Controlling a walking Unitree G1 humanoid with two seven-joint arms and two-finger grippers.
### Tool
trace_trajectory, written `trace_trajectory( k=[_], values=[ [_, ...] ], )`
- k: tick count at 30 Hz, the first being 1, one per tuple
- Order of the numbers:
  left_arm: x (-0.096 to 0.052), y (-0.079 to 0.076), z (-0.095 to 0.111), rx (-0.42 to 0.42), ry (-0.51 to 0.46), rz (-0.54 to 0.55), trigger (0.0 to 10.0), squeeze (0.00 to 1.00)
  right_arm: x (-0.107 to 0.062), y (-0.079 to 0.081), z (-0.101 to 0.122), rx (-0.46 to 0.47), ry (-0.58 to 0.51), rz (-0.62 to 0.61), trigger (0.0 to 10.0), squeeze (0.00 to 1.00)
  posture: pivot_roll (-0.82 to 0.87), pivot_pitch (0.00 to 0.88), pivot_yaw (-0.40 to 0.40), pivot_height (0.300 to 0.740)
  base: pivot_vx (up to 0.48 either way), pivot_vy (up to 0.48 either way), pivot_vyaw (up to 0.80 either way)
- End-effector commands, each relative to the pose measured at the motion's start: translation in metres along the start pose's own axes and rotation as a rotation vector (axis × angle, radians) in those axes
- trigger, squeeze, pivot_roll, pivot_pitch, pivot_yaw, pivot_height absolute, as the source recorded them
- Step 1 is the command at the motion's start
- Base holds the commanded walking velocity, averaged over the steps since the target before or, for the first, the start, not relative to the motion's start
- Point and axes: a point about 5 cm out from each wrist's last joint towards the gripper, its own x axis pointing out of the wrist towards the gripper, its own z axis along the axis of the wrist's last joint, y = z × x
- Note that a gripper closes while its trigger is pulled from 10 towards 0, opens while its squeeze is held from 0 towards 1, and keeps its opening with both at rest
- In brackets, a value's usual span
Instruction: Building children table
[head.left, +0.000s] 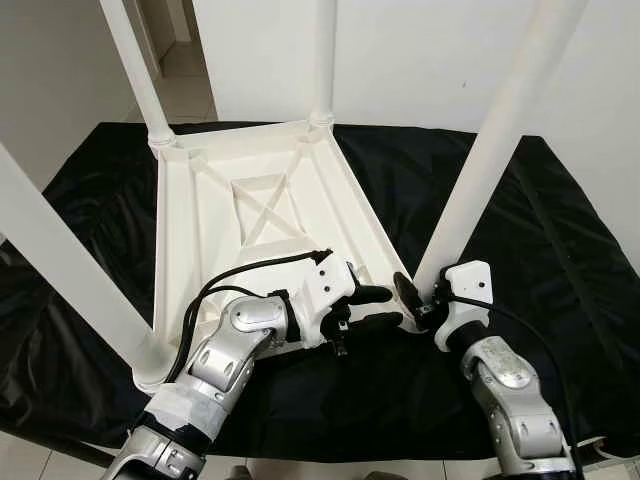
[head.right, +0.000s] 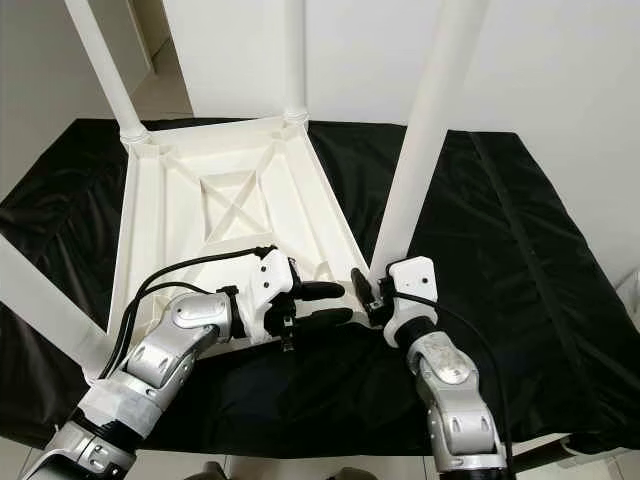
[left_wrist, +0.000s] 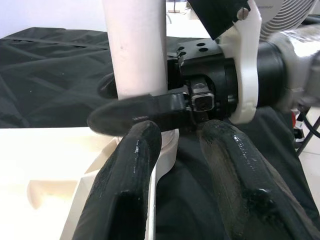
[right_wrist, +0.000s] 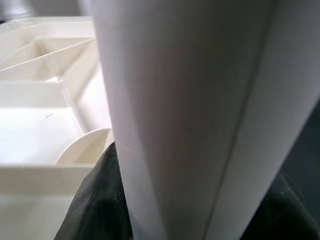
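Centrally, a white plastic children's table (head.left: 250, 215) lay upside down on a black sheet (head.left: 560, 260), its ribbed underside facing up and marked by a moulded X near the middle. Four white legs stood up from its corners: two far legs at about 11 o'clock (head.left: 135, 75) and 12 o'clock (head.left: 322, 60), a near left leg (head.left: 70, 270) at about 9 o'clock, and a near right leg (head.left: 495, 140) at about 3 o'clock, tilted slightly outward at its top.

The right gripper (head.left: 412, 296) was closed around the base of the near right leg, just above its corner socket; in the left wrist view one black finger (left_wrist: 132, 117) crossed the front of that leg and the other passed behind it. The right wrist view showed the leg (right_wrist: 190, 115) pressed close between the dark fingers.

The left gripper (head.left: 375, 308) lay over the near edge of the tabletop, at about 6 o'clock, its fingers spread apart and holding nothing, their tips pointing at the same corner, just beside the right gripper.

Beyond the sheet stood a white wall (head.left: 420, 50).
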Motion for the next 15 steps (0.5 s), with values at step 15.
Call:
trace_trajectory(
  k=[15],
  values=[
    [0.000,-0.001,0.001,0.007,0.008,0.001,10.0,0.00,-0.002,0.030,-0.002,0.147,0.034,-0.287,10.0,0.00,-0.09,0.000,0.013,0.740,0.000,0.000,0.00]
  ],
)
